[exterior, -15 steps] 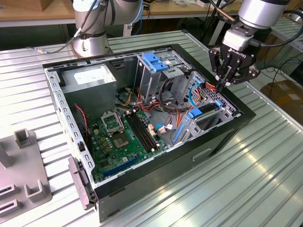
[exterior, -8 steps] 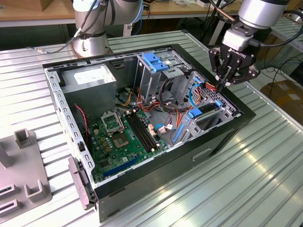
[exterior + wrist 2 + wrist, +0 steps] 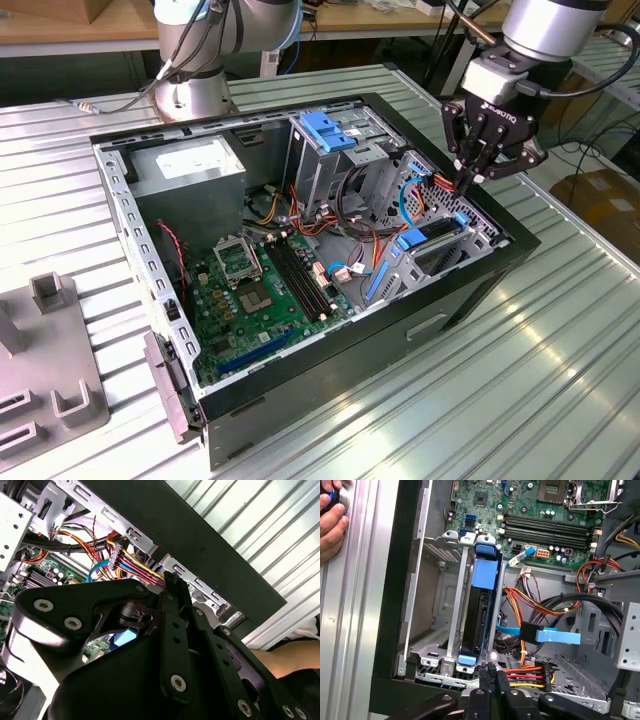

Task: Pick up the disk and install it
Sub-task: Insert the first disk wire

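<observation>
The disk [image 3: 475, 615] stands on edge in a silver bay at the case's wall, a dark drive in its blue carrier frame. In the exterior view the disk [image 3: 415, 238] sits low in the case [image 3: 480, 290], on the exterior view's right. My gripper [image 3: 467, 180] hangs above that corner, a little beyond the disk, over a bundle of red, yellow and black wires [image 3: 530, 675]. Its fingers [image 3: 492, 680] are nearly closed, with the wires between them. In the second wrist view the fingertips [image 3: 170, 580] point at the same coloured wires [image 3: 132, 562].
The open case holds a green motherboard [image 3: 260, 290], a power supply [image 3: 190, 165], a blue bracket [image 3: 325, 130] on the grey drive cage and a blue data cable [image 3: 557, 636]. A person's hand [image 3: 330, 520] rests outside the case wall. A grey fixture [image 3: 50, 380] lies at the exterior view's left.
</observation>
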### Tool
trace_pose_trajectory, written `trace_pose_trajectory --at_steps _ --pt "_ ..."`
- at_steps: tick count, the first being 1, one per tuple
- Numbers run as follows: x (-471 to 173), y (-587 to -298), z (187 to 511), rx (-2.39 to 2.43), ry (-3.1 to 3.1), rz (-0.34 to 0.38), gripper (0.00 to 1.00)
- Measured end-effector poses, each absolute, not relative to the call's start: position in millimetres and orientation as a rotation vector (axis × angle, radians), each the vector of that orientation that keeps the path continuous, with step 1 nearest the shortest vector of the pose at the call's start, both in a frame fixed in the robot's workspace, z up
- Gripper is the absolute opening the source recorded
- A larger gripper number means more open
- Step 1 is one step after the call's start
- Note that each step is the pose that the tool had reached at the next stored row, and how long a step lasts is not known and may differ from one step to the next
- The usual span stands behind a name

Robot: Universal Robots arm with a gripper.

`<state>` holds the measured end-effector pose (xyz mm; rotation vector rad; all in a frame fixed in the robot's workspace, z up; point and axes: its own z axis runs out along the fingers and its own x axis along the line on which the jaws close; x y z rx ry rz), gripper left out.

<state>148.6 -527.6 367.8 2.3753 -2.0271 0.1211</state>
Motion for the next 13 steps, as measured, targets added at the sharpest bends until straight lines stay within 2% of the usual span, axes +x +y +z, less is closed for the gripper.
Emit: trace_pose_trajectory --at_steps 13 --pt "137.3 -531.0 365.6 2.256 -2.174 0.094 0.17"
